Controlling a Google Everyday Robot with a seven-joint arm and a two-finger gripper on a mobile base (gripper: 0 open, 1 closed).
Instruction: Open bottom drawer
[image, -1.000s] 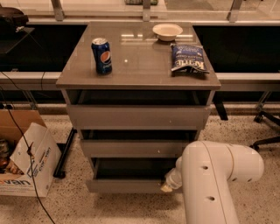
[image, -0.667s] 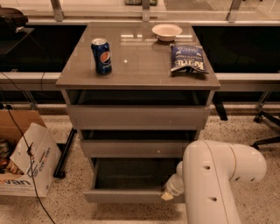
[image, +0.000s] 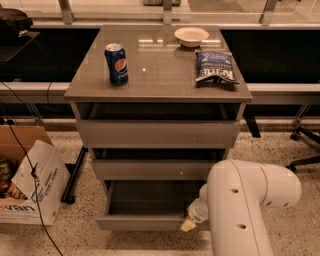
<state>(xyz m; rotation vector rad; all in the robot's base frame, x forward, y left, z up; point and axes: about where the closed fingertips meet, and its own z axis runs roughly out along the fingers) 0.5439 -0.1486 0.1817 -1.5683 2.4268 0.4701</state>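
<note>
The bottom drawer (image: 142, 222) of the grey cabinet is pulled out toward me, and its dark grey inside (image: 147, 197) shows. Its flat grey-brown front has no handle. My gripper (image: 189, 225) is at the right end of the drawer's front edge, low near the floor, mostly hidden behind my white arm (image: 245, 210). Only a pale tip shows against the drawer front. Above it are the middle drawer (image: 152, 169) with a small white dot and the tall top drawer (image: 157, 133).
On the cabinet top (image: 160, 70) stand a Pepsi can (image: 116, 63), a white bowl (image: 191, 35) and a blue chip bag (image: 215, 66). A cardboard box (image: 27, 182) sits on the floor at left. A chair base (image: 305, 145) stands at right.
The bottom drawer has slid further out toward me, showing more of its dark inside. My gripper and arm have moved back with it.
</note>
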